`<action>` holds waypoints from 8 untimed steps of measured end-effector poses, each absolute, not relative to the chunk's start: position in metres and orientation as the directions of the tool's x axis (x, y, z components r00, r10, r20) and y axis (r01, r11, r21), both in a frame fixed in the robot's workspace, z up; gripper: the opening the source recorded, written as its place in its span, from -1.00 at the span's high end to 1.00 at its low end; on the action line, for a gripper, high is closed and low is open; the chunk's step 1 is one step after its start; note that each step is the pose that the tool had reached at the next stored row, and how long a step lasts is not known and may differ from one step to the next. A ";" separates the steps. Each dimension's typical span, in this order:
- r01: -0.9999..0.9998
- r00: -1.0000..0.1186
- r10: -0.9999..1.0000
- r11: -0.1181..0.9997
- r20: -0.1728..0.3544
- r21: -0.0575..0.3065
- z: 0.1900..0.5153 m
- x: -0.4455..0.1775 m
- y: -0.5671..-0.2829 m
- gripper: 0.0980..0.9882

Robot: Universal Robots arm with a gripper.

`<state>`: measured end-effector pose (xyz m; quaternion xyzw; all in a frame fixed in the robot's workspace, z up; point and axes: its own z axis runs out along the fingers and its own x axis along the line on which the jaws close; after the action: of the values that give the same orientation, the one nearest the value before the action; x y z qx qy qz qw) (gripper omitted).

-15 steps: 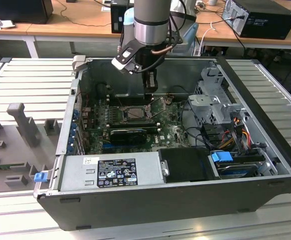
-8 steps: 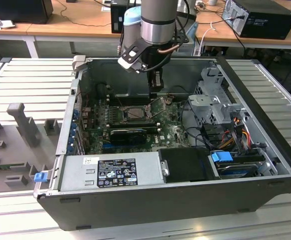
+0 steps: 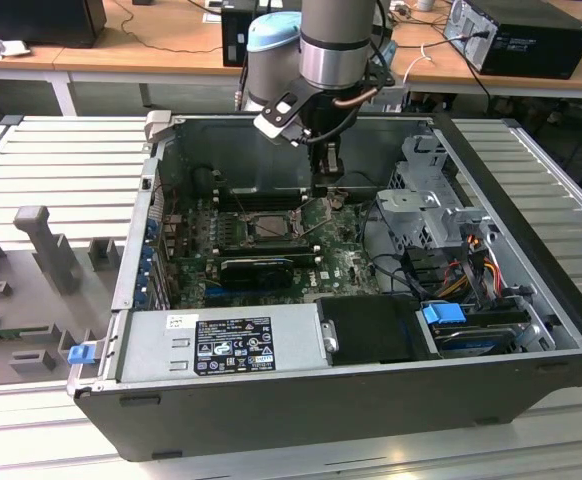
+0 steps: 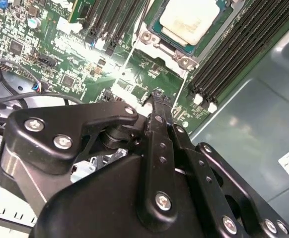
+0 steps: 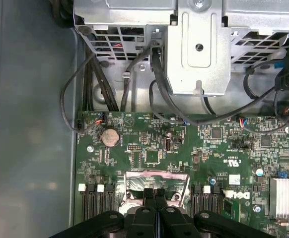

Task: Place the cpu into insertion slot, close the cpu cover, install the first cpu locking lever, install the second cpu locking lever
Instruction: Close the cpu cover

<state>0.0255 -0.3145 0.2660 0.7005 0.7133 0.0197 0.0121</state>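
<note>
1. Your gripper (image 3: pixel 327 188) was down inside the open computer case (image 3: pixel 391 395). It stood over the motherboard (image 3: pixel 346 265), just to the exterior view's right of the insertion slot (image 3: pixel 269 226).
2. Its two black fingers (image 4: pixel 160 134) were pressed flat together, and you could see nothing held between them. In both wrist views the tips met in one narrow point.
3. The cpu (image 4: pixel 189 19) lay flat in the slot with its pale metal face up, toward the far wall of the case.
4. The cpu cover (image 4: pixel 150 38) stood open beside the chip as a grey metal frame, and the board showed through its window.
5. The fingertips hung just beside a corner of that frame. You could not tell whether they touched the board.
6. A thin bright lever rod (image 4: pixel 126 63) ran out from the frame's corner. Whether it was latched was not clear.
7. Long black memory slots (image 4: pixel 234 54) ran along both sides of the slot.
8. The silver power supply (image 3: pixel 221 345) sat along the case's near wall. The metal drive cage (image 3: pixel 426 205) stood to the exterior view's right of the board.
</note>
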 end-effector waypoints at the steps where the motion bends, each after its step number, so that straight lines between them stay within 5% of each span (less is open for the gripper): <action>1: 0.999 -0.018 1.000 0.018 0.010 0.045 0.266 0.026 -0.314 0.98; 8: 0.999 -0.018 1.000 0.018 0.010 0.045 0.264 0.034 -0.314 0.98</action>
<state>0.0336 -0.3145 0.2642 0.7005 0.7133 0.0197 0.0121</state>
